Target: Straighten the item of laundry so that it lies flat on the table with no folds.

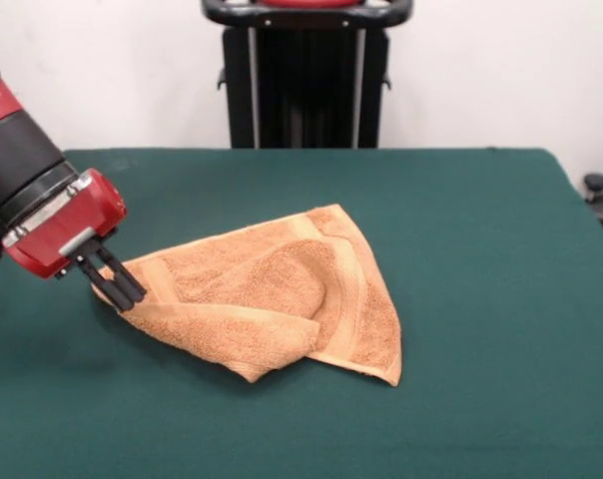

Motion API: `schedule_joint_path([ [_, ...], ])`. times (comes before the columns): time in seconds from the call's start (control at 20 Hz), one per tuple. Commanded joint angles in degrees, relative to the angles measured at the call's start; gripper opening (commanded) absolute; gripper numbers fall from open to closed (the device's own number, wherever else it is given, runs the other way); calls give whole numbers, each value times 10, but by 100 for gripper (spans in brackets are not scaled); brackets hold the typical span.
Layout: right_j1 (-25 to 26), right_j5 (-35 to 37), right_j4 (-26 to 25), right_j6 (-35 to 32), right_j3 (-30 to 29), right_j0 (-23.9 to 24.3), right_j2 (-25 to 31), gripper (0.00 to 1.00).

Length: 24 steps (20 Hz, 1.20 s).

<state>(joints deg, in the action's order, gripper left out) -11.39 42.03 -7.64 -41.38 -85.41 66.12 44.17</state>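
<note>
While clamped on the left corner of the towel (272, 304) — gripper (125, 291) at frame left, cloth bunched mid-table (481, 220) — best to pull low and steadily leftward, keeping tension until the folded-over front flap unrolls.

Towel (272, 299) lies folded on desk (481, 299), left of centre; end effector (122, 289) at towel's left corner, touching.

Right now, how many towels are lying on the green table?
1. The orange-tan towel lies crumpled at the middle of the table, folded over itself, with the pincer at its left corner. Nothing shows whether anything is hidden beneath its folds.
</note>
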Motion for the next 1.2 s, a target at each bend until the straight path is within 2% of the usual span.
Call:
schedule_joint_path([
  [0.05, 21, -6, -7, 6, -10, -32, 48, 0],
  [0.65, 44, -31, 21, -68, -19, -36, 58, 0],
  [0.95, 54, -11, 43, -87, -20, -44, 54, 0],
  [1.2, 63, 44, 70, -90, -27, -45, 49, 0],
])
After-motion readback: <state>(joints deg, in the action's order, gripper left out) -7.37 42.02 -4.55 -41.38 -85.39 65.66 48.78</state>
